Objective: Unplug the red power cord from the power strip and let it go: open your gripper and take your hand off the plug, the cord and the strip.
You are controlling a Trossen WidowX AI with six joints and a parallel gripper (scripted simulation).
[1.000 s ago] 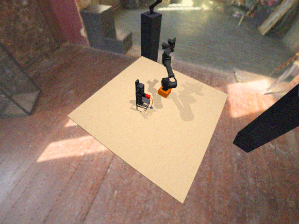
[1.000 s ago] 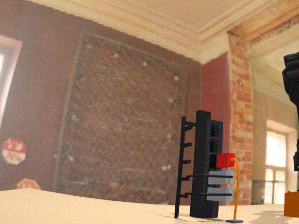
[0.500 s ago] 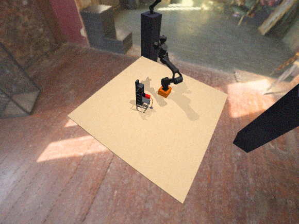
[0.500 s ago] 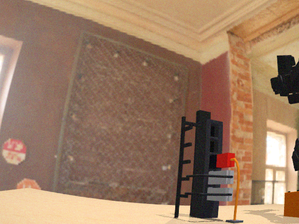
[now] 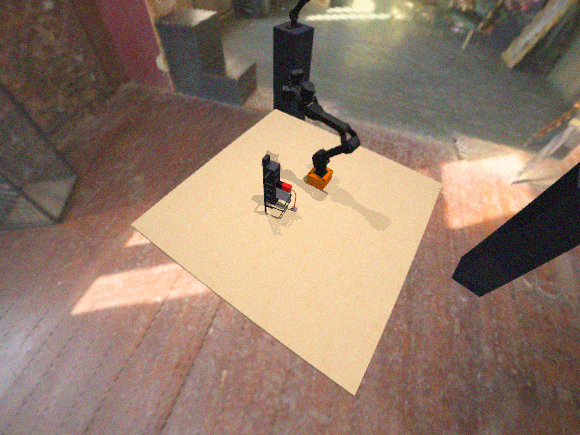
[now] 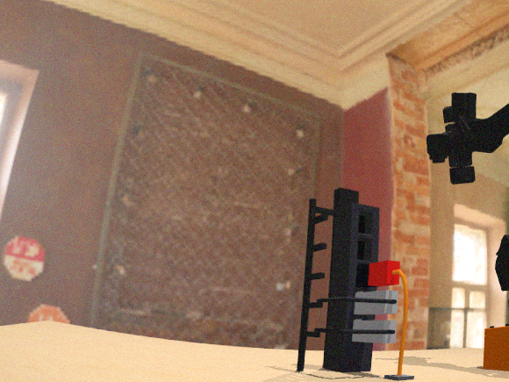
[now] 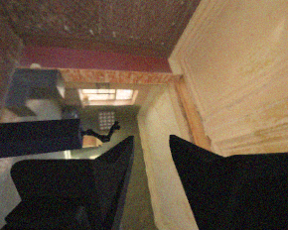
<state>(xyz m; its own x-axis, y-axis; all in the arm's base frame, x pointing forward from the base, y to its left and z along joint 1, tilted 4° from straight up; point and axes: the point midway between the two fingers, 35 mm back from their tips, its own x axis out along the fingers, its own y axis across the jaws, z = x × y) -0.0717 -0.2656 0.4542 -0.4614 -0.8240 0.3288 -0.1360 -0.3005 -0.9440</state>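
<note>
The red plug [image 5: 286, 187] [image 6: 383, 273] sits at the front face of the upright black power strip [image 5: 270, 176] [image 6: 344, 282], directly above two grey plugs. Its orange cord [image 6: 404, 321] hangs down to a small dark pad [image 6: 399, 377] on the mat. How deep the red plug sits is hard to tell. My gripper [image 5: 301, 85] [image 6: 462, 138] [image 7: 151, 140] is partly open and empty. It is high up and well away from the strip, turned towards the far wall and window; no plug or cord shows in the wrist view.
Grey plugs [image 6: 378, 302] [image 6: 375, 331] have black cords running to a thin black post [image 6: 305, 277] beside the strip. My orange base [image 5: 318, 178] [image 6: 498, 348] stands close to the strip on the tan mat [image 5: 300, 281]. A dark pillar [image 5: 291, 61] rises behind the mat.
</note>
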